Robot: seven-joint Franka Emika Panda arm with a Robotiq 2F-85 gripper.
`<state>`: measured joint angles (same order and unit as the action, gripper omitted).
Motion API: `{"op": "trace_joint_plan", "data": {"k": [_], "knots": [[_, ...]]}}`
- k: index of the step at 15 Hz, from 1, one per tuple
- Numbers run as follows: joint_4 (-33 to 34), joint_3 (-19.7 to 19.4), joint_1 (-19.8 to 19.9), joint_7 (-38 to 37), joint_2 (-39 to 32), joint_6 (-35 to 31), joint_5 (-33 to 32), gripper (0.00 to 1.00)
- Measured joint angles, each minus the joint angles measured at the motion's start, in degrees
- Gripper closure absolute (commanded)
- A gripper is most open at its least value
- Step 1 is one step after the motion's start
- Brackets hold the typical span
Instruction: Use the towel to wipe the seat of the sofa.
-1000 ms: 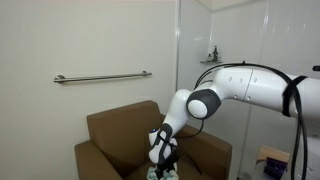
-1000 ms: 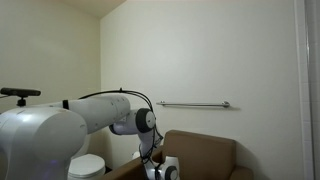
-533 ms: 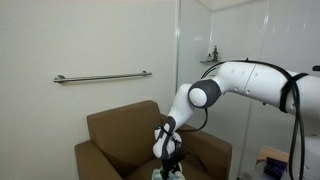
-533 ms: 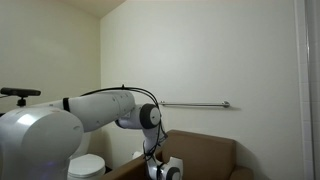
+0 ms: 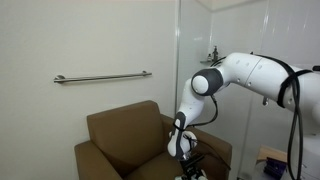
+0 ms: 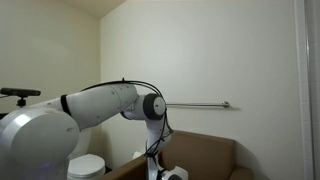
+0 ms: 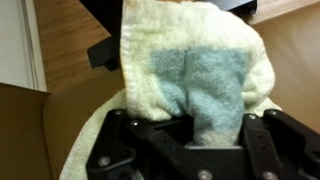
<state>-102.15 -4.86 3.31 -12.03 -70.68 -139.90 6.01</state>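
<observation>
A cream towel with a pale blue patch fills the wrist view and hangs in my gripper, which is shut on it. The brown sofa stands against the wall in an exterior view; its seat lies at the frame's bottom edge. My gripper is low over the seat's right part, near the armrest. In an exterior view the gripper sits at the bottom edge in front of the sofa back. Brown sofa fabric shows beside the towel.
A metal grab bar is fixed to the wall above the sofa, also seen in an exterior view. A glass partition stands right of the sofa. A white toilet is left of it.
My arm has moved the gripper and the towel to the right across the seat, from the seat's middle toward the right armrest.
</observation>
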Motion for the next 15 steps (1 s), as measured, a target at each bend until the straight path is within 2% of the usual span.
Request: {"op": "trace_joint_plan", "data": {"k": [5,11,15], "knots": [[-0.36,0.22,-0.76,1.6,2.37,3.83,-1.01,0.95],[1.07,0.3,-7.02,1.23,12.57,3.84,-2.27,0.95],[5.57,-0.58,-10.63,-1.24,14.06,-0.56,-2.44,0.95]]}}
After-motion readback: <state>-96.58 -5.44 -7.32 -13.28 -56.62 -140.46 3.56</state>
